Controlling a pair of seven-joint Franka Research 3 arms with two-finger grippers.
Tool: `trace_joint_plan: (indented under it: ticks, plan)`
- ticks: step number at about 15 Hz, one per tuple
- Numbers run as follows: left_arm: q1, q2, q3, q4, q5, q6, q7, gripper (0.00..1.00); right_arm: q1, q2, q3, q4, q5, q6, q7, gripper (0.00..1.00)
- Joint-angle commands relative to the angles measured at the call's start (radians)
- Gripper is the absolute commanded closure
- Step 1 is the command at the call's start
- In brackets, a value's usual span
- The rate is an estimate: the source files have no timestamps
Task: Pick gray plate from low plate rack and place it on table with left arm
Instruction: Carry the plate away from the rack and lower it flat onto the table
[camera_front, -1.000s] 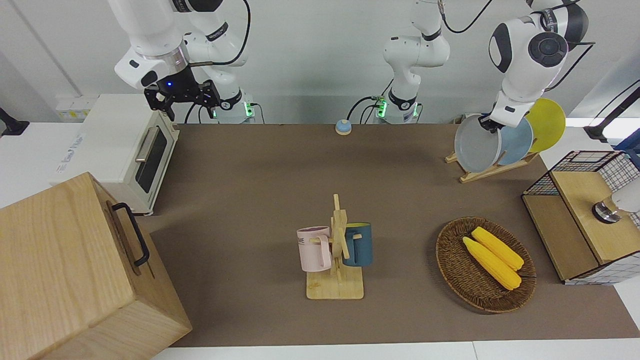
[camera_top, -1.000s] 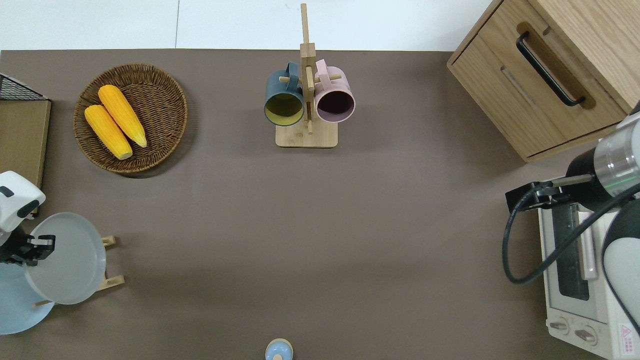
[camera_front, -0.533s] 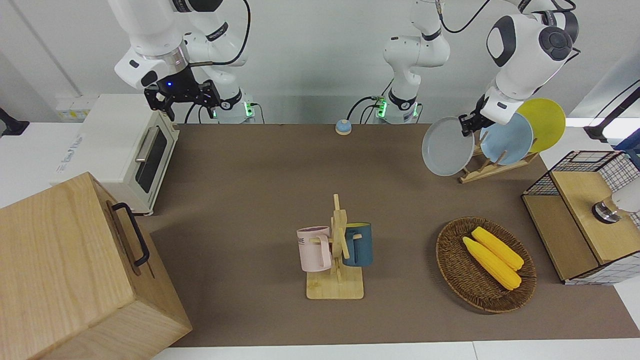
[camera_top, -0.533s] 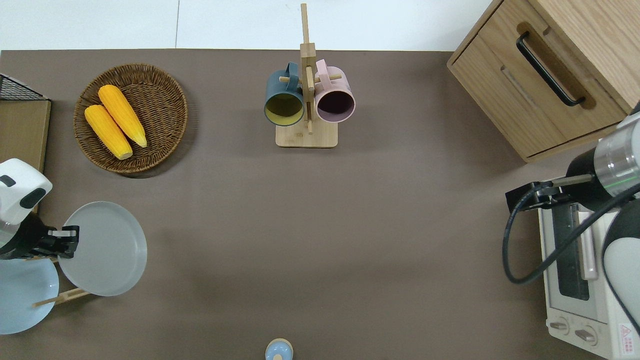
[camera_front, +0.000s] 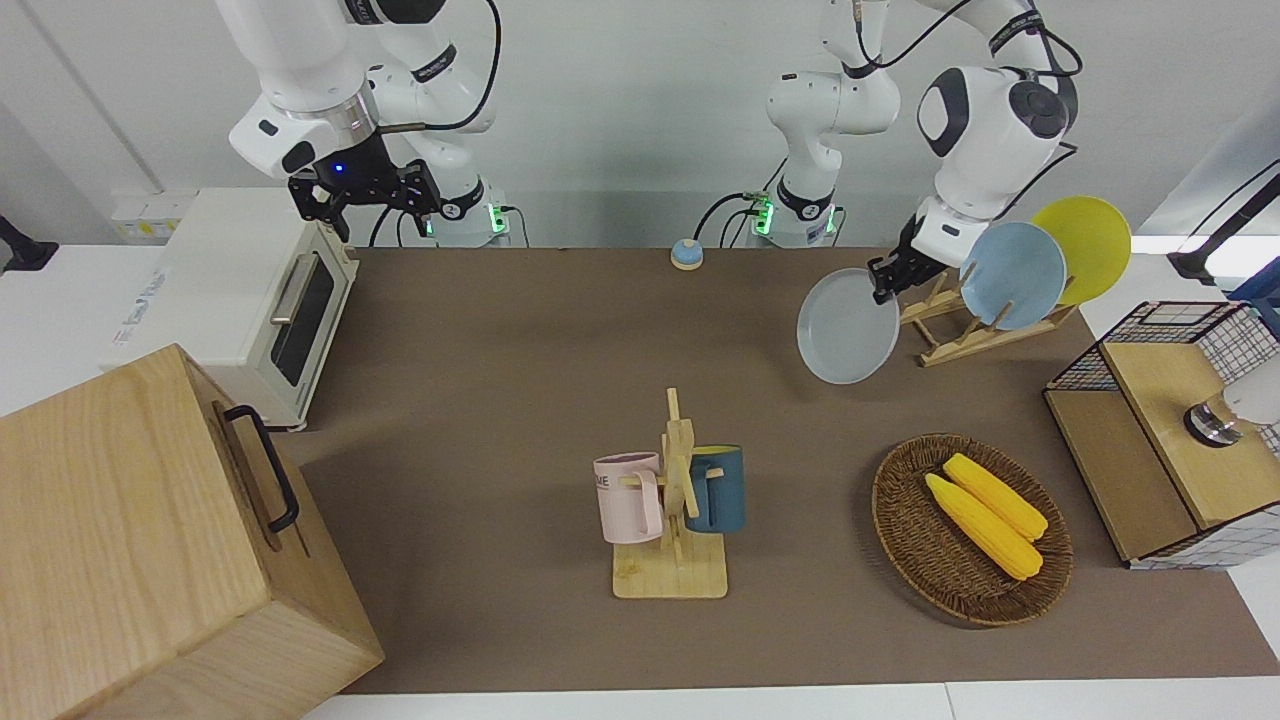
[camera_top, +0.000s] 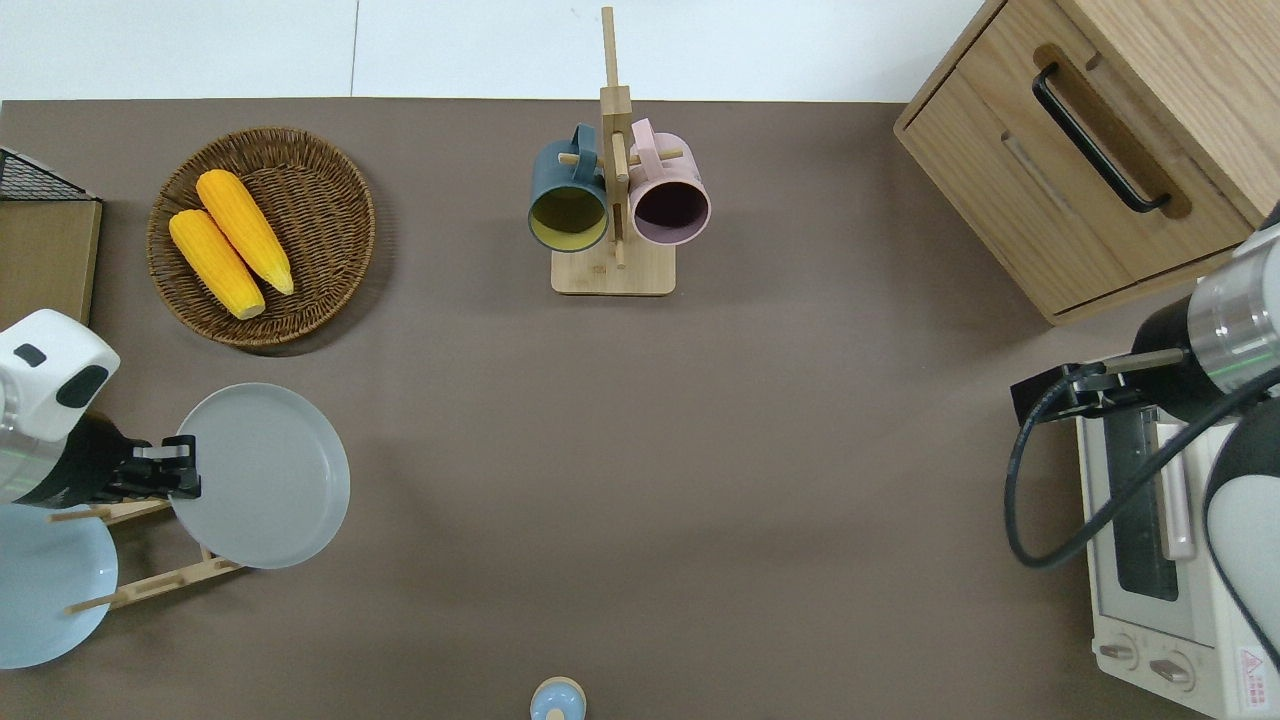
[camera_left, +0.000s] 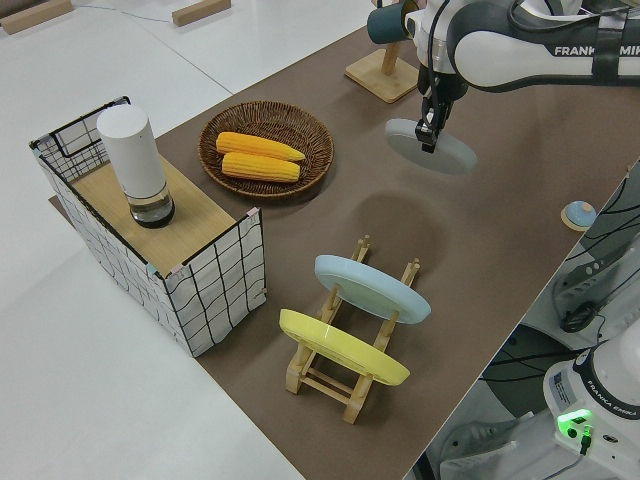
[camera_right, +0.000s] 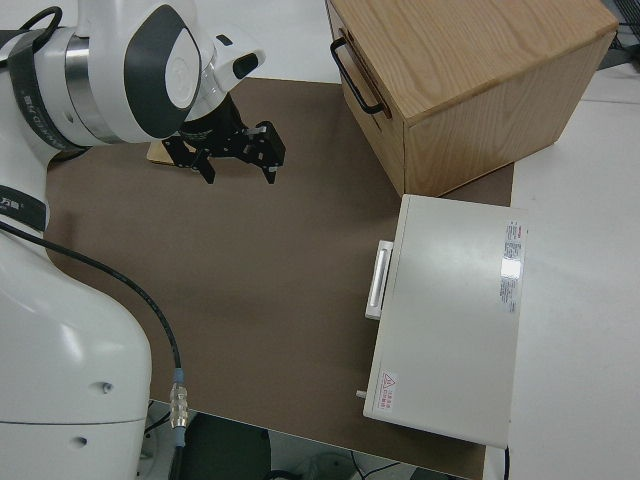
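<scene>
My left gripper (camera_front: 886, 283) is shut on the rim of the gray plate (camera_front: 846, 328), which hangs tilted in the air. In the overhead view the plate (camera_top: 262, 476) is over the brown table (camera_top: 700, 450) and the low plate rack's (camera_top: 150, 585) end toward the right arm, with the left gripper (camera_top: 180, 470) at its edge. The rack (camera_front: 985, 340) holds a light blue plate (camera_front: 1012, 275) and a yellow plate (camera_front: 1085, 250). The left side view shows the gray plate (camera_left: 432, 147) clear of the rack (camera_left: 345, 385). The right gripper (camera_front: 365, 195) is parked and open.
A wicker basket (camera_front: 915, 560) with two corn cobs lies farther from the robots than the rack. A mug stand (camera_front: 672, 500) stands mid-table. A wire basket box (camera_front: 1160, 430) is at the left arm's end, a toaster oven (camera_front: 250, 300) and a wooden cabinet (camera_front: 150, 540) at the right arm's end.
My left gripper has lifted the gray plate out of the rack and carried it toward the middle of the table. The right arm has not moved.
</scene>
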Motion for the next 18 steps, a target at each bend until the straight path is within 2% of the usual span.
trace_joint_plan:
  ticks: [1, 6, 7, 9, 11, 18]
  plan:
    - [0.006, -0.047, -0.047, -0.132, -0.016, 0.061, -0.029, 1.00, -0.026, -0.002, 0.023, 0.010, -0.007, -0.014, 0.013, 0.017]
    - [0.004, -0.017, -0.069, -0.172, -0.016, 0.061, -0.029, 1.00, -0.026, -0.002, 0.023, 0.010, -0.007, -0.014, 0.013, 0.017]
    - [0.006, -0.013, -0.069, -0.172, -0.016, 0.063, -0.030, 0.87, -0.026, -0.002, 0.023, 0.010, -0.007, -0.014, 0.013, 0.017]
    - [0.021, -0.008, -0.067, -0.169, -0.005, 0.068, -0.020, 0.43, -0.026, -0.002, 0.023, 0.010, -0.007, -0.014, 0.013, 0.017]
    - [0.037, -0.010, -0.066, -0.167, -0.001, 0.075, -0.009, 0.29, -0.026, -0.002, 0.023, 0.010, -0.007, -0.014, 0.013, 0.017]
    - [0.037, -0.007, -0.058, -0.152, 0.015, 0.074, -0.009, 0.22, -0.026, -0.002, 0.023, 0.010, -0.007, -0.014, 0.013, 0.017]
